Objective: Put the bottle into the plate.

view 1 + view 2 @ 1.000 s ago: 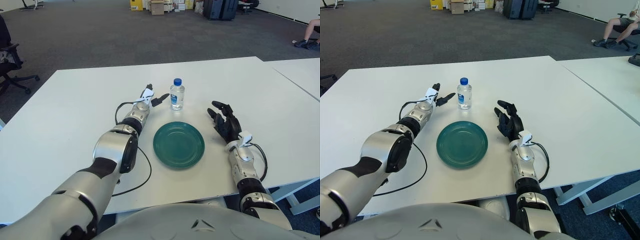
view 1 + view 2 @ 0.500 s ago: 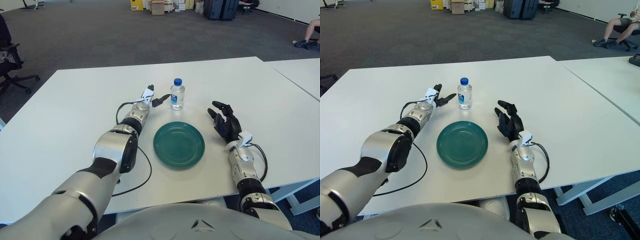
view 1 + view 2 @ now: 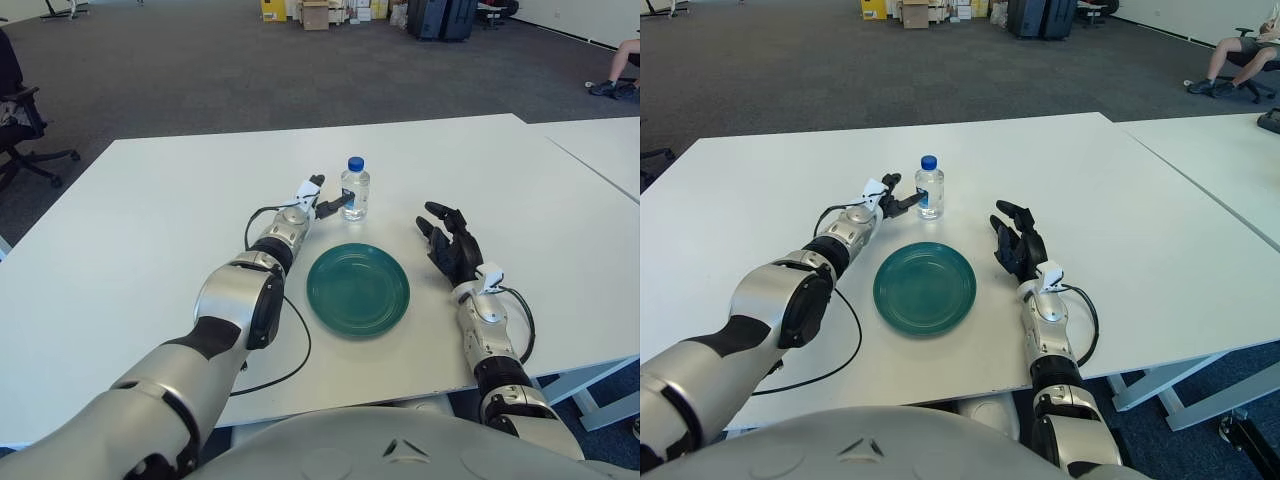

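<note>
My left hand (image 3: 318, 200) is stretched out over the wide white table (image 3: 140, 230), just to the left of the small clear plastic water bottle with the blue cap (image 3: 354, 189). My dark fingers (image 3: 340, 203) are spread, and one fingertip reaches the bottle's lower side at its label, though I cannot tell whether it truly touches; nothing is gripped. The bottle stands upright on the table, beyond the far rim of the round dark green plate (image 3: 357, 289), close to that rim but clearly outside it. The plate lies flat on the table between my two arms, with nothing on it. A thin black cable (image 3: 285, 352) loops over the tabletop beside my left forearm. My right hand (image 3: 450, 243) shows to the right of the plate, near its rim but apart from it, its black fingers loosely half-curled and holding nothing; whether it touches the table I cannot say. Beyond the far edge of the table lies grey carpet, and a second white table (image 3: 1230, 160) stands off to my right.
</note>
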Motion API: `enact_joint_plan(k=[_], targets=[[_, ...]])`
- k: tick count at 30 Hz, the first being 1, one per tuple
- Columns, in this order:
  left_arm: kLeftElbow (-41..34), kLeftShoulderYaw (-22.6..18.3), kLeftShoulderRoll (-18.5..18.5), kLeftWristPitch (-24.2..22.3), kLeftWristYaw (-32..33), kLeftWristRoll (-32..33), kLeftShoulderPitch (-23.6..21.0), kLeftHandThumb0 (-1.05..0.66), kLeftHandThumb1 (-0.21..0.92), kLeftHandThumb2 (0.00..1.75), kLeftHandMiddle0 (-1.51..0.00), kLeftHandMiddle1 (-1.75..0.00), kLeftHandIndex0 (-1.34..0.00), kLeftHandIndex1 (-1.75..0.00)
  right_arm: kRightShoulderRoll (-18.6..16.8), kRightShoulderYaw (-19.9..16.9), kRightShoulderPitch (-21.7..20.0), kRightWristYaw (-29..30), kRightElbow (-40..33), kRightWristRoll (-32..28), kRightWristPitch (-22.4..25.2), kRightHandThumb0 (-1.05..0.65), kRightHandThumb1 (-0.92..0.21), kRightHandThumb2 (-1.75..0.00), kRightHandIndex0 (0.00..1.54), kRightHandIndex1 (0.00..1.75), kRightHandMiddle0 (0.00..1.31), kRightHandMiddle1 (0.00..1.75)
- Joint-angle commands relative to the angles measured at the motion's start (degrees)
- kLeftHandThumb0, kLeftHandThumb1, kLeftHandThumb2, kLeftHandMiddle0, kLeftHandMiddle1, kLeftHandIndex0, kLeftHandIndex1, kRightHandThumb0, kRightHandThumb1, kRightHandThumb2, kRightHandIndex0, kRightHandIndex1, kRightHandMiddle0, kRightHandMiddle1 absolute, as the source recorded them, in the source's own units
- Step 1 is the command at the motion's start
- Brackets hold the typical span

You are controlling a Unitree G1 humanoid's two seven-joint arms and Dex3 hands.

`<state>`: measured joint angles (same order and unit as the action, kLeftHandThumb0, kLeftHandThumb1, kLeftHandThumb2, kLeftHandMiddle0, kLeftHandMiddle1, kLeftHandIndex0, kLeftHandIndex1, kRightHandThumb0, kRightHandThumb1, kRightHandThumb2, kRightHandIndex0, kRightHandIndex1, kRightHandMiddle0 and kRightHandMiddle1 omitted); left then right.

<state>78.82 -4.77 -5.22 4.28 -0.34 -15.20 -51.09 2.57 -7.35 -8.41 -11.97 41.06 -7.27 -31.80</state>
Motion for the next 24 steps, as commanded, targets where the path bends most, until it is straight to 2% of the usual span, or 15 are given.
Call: enact_joint_plan(k=[1,18,24], targets=[[0.0,0.4,-0.3,0.5,-0.6,-0.3,-1.9,-0.96,0.9,0.03,-0.25,-0.14,0.0,-0.45,-1.6,0.1,3.3,0.6,4.3,0.2,0.9,-0.52,-0.92,-0.77,0.4,0.01,0.0,0.85],[0.1,0.2,-1.5,-0.3,-4.5,0.6,-1.9,-0.88,0.89,0.01,-0.36,-0.23,0.0,-0.66,-2.4,0.0,3.0,1.6,4.8,0.5,0.5,-0.5,-0.92,-0.76,0.41,0.02,0.0,0.89],[0.1,-0.5,-1.9,-0.1,-6.7,1.5,-2.0,-0.86,0.88,0.01,-0.4,-0.37,0.0,-0.8,-2.7,-0.3,2.5,1.9,5.8,0.6,-0.1,-0.49,-0.92,-0.77,0.42,0.02,0.01,0.9]])
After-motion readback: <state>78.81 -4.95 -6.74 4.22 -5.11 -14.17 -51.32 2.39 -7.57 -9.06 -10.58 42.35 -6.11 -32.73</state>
